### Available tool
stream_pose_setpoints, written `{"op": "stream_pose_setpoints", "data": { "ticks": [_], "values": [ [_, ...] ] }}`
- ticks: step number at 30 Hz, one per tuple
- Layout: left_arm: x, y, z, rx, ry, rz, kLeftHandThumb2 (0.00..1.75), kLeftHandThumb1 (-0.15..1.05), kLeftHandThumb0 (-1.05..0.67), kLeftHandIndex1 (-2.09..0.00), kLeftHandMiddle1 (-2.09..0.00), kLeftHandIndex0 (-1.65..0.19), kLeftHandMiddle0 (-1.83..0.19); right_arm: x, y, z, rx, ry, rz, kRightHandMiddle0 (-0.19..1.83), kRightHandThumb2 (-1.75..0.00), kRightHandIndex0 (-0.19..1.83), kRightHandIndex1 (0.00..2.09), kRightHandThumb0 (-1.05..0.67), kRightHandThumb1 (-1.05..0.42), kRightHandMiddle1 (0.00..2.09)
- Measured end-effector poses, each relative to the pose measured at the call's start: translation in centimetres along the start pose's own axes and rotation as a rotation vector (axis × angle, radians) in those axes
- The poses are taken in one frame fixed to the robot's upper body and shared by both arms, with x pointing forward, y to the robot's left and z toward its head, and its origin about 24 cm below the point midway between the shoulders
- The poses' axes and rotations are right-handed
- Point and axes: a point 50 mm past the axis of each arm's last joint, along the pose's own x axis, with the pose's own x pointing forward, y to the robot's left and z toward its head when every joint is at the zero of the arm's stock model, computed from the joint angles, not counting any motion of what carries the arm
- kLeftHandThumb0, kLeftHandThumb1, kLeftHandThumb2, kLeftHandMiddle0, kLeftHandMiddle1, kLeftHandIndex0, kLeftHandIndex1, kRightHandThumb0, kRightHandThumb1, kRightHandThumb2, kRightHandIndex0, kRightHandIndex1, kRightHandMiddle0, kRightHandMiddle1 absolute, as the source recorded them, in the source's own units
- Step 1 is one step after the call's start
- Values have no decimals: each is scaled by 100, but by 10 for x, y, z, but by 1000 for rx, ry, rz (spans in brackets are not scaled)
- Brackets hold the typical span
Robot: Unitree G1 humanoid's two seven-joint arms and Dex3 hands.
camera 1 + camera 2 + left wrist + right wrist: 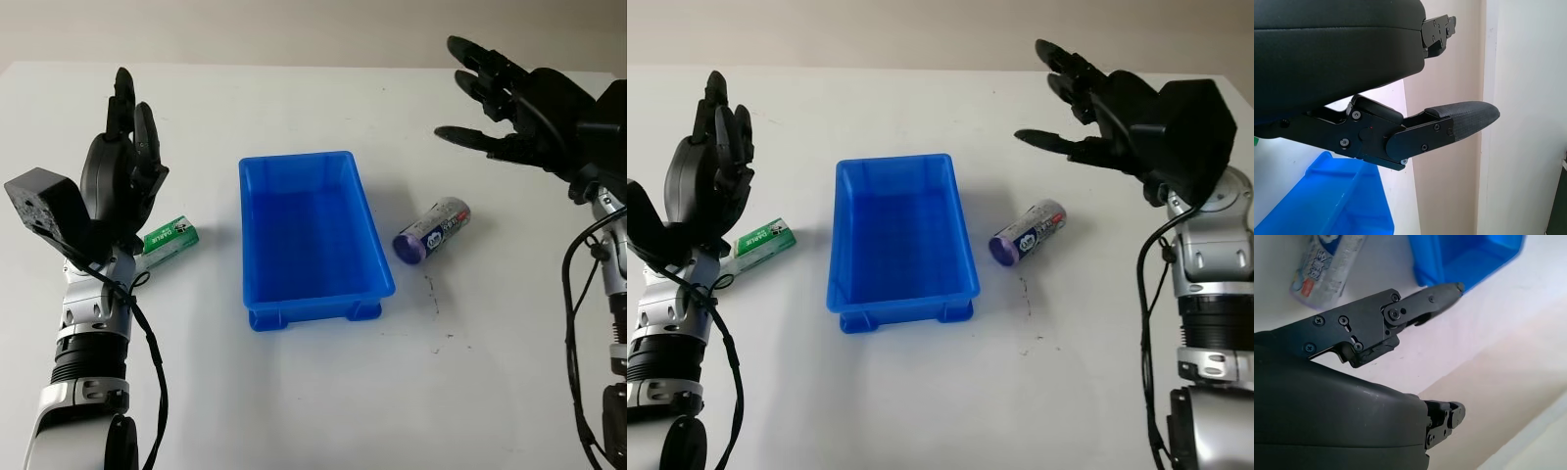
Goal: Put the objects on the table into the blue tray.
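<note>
Blue plastic is what we see at the middle of the white table [323, 392]: the blue tray [311, 233], a rectangular box with its long sides running away from the robot, and nothing lies inside it. We take this tray as our landmark. To the left of the tray, near it but not touching, lies a small green packet [172, 238] with white letters, flat on the table. To the right of the tray, just beside its right wall but apart from it, lies a small bottle [433, 229] on its side, with a purple cap turned toward the tray and a blue and white label. The left hand [122, 162] is above the table on the left of the tray, near the green packet and partly covering the packet's left end in the head views; it is released and grasps nothing, and we cannot tell if it touches the packet. The right hand [1087, 108] is raised to the right of the tray and farther from the robot than the bottle, well apart from both; it is also released and carries nothing. In the right wrist view we see the bottle and one corner of the tray beyond the black fingers [1425, 301].
</note>
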Motion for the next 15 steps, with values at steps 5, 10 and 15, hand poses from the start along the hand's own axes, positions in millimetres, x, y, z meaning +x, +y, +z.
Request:
{"op": "stream_pose_setpoints", "data": {
  "ticks": [5,10,15],
  "values": [
    [0,0,0,0,2,1,67,105,-78,0,0,19,19,-2,4,8,-251,-42,71,39,-4,38,19,-49,-76,13],
    [0,0,0,-1,7,0,68,105,-78,0,0,19,19,-3,16,10,-509,-42,184,37,-4,34,14,-43,-73,8],
    [0,0,-1,-3,16,0,68,105,-78,0,0,19,19,-5,26,15,-682,-56,297,36,-5,31,11,-33,-73,6]
  ]
}}
